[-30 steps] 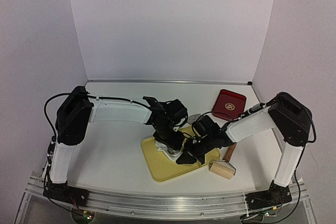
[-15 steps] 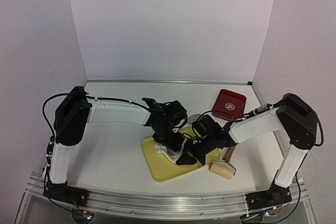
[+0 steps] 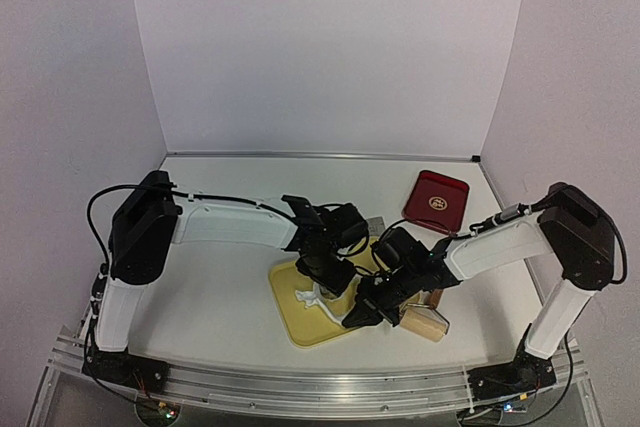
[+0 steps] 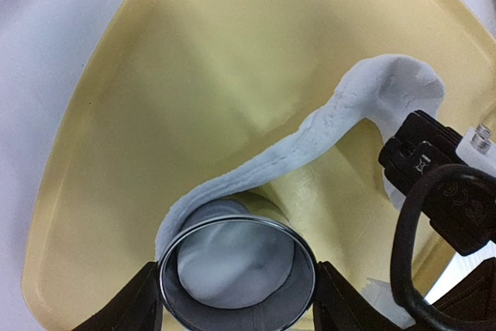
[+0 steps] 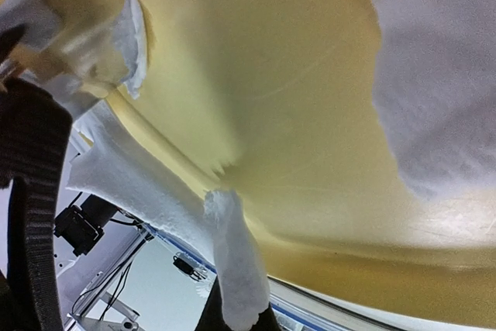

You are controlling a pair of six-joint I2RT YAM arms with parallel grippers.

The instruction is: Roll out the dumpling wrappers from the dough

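dough (image 4: 325,125) strip, strung over board (image 4: 194,52) from cutter (image 4: 236,329), looks soft, light, tears easy, so grip thick end; r pincer (image 5: 236,317) clamped on it, l pincer (image 4: 236,304) clamped on cutter w/ wrapper (image 4: 232,265) inside.

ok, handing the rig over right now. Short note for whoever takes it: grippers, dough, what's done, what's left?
Left gripper: closed on the steel ring cutter, over the yellow board, with a round wrapper inside the ring.
Right gripper: shut on one end of the ragged dough strip; the other end curls round the cutter.
Done: one wrapper cut.
Left: probably clear the strip away, then free the wrapper from the cutter.
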